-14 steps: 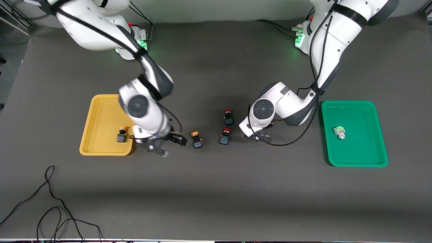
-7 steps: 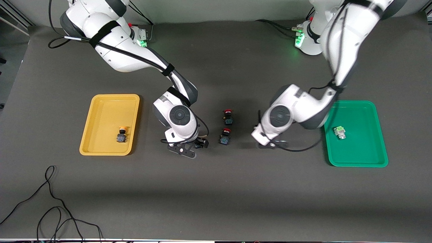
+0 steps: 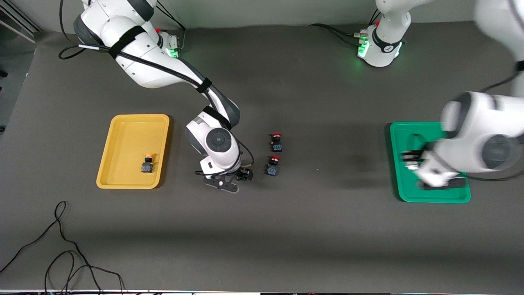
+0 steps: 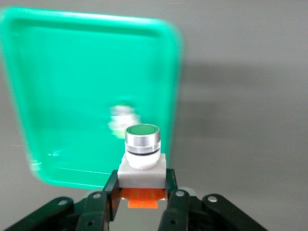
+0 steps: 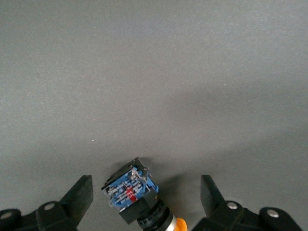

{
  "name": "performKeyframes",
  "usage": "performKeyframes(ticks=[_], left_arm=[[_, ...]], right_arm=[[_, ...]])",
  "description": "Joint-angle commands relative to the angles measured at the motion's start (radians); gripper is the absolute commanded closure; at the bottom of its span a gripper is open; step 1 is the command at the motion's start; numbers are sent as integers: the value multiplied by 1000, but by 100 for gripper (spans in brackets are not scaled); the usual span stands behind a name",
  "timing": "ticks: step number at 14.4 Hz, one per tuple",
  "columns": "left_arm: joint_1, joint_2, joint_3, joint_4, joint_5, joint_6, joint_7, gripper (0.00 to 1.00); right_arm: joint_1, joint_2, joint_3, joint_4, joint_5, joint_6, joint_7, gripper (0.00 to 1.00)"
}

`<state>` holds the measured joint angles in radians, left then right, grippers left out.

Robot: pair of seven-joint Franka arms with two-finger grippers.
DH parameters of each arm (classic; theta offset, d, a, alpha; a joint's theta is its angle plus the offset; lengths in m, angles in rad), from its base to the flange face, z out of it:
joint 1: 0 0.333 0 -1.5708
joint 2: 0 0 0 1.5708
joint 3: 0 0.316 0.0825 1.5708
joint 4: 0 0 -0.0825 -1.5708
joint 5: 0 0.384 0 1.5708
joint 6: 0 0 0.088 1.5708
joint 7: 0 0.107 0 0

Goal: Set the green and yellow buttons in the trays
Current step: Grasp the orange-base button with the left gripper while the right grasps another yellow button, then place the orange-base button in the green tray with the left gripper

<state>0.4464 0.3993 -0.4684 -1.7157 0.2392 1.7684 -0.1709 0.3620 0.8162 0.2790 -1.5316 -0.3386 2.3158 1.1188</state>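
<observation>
My right gripper (image 3: 241,175) is low on the table and open, with one finger on each side of a yellow-capped button with a black-blue body (image 5: 137,195); in the front view the hand hides that button. My left gripper (image 4: 142,180) is shut on a whitish button with a green cap and orange block (image 4: 142,144), holding it over the green tray (image 4: 57,72). In the front view that arm is blurred over the green tray (image 3: 413,131). A second whitish button (image 4: 122,118) lies in this tray. The yellow tray (image 3: 123,135) holds a yellow-capped button (image 3: 147,163).
Two red-capped buttons (image 3: 277,141) (image 3: 273,165) stand in the middle of the table, beside the right gripper toward the left arm's end. A black cable (image 3: 61,246) loops at the table's edge nearest the front camera, toward the right arm's end.
My left arm has swung from the middle of the table to over the green tray, carrying the whitish button. My right gripper moved from beside the yellow tray to the yellow-capped button and stopped there.
</observation>
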Motion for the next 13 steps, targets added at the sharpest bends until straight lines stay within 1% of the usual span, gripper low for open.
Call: performKeyframes(ticks=[1, 2, 3, 4, 5, 6, 7, 8, 9, 10, 11, 13], left_arm=[[104, 45, -13, -33, 98, 66, 85, 80], [123, 65, -12, -65, 115, 128, 90, 80], [142, 87, -7, -99, 150, 197, 90, 80], [158, 117, 0, -125, 178, 251, 90, 80], [169, 137, 7, -145, 196, 294, 88, 79], [169, 154, 14, -159, 218, 311, 88, 79], [169, 165, 19, -165, 235, 313, 88, 75], [169, 176, 20, -165, 239, 310, 90, 70], [170, 179, 20, -159, 239, 301, 94, 46], [164, 177, 20, -154, 239, 292, 111, 7], [166, 168, 19, -145, 238, 264, 123, 0], [169, 136, 11, -78, 224, 165, 151, 0]], right_arm=[[15, 17, -11, -14, -40, 49, -29, 1], [15, 17, -11, -28, -81, 57, -90, 1], [14, 17, -11, -41, -117, 59, -200, 1], [14, 17, -11, -44, -122, 60, -282, 1], [14, 17, -11, -44, -125, 68, -303, 0], [14, 17, -11, -44, -126, 89, -310, 0], [14, 17, -11, -42, -126, 99, -309, 0], [14, 17, -11, -42, -126, 100, -309, 6], [14, 15, -11, -42, -126, 99, -307, 54], [12, 14, -11, -42, -122, 99, -297, 94], [11, 14, -11, -42, -122, 100, -298, 100], [9, 8, -11, -38, -117, 100, -294, 100]])
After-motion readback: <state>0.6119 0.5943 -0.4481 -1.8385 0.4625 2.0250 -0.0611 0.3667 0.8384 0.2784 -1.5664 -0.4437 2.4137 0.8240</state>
